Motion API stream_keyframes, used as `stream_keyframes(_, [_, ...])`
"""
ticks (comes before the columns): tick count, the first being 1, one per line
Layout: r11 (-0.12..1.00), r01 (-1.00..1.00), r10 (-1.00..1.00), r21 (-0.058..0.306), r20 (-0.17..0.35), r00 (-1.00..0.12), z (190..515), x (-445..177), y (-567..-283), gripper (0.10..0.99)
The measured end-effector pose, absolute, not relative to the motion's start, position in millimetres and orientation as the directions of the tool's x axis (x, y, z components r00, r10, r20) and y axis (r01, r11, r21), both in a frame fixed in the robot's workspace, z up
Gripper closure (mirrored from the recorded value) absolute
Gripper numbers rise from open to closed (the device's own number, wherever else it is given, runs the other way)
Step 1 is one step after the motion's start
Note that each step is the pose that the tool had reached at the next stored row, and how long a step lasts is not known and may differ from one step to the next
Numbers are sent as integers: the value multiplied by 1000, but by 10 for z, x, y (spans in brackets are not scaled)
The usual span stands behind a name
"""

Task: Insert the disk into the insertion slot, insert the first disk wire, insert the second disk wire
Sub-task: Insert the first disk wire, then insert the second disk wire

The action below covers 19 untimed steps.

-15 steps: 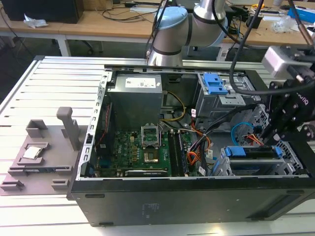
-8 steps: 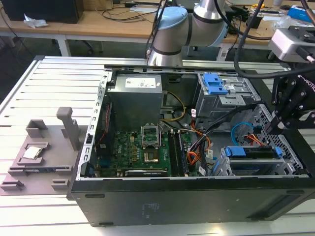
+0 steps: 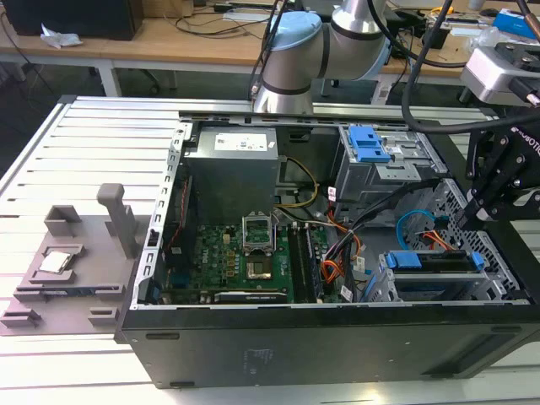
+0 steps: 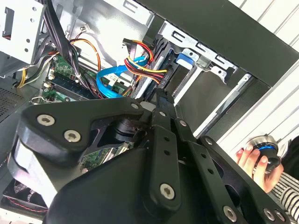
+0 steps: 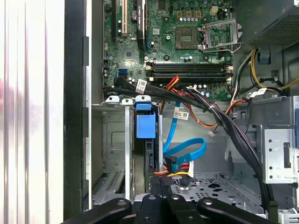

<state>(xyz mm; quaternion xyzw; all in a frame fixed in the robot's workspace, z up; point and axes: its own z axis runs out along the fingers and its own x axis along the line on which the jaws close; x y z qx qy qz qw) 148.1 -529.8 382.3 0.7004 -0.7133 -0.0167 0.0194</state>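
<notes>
Hanging low by the insertion slot with the disk already snug inside, the gripper squeezed tight together near the first disk wire plug, not pressing it in, unclear if pinching it, the second disk wire looping just beside.

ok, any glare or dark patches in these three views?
Exterior view: even light, inside of the black computer case readable. First wrist view: white slatted table blown out. Second wrist view: black end effector looms dark up front; light blue flat cable behind it well lit.
</notes>
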Motion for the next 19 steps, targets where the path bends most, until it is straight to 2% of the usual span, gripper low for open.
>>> stream_keyframes(6, [18,-999,-1000,51,4,-18,3824,1481,-5299,973])
stream_keyframes(9, [18,-999,-1000,51,4,-18,3825,1481,-5299,784])
stream_keyframes(15, [10,-999,-1000,51,3,-10,3819,1474,-5209,784])
stream_keyframes(19, [-5,-999,-1000,51,-1,5,3792,1256,-5198,784])
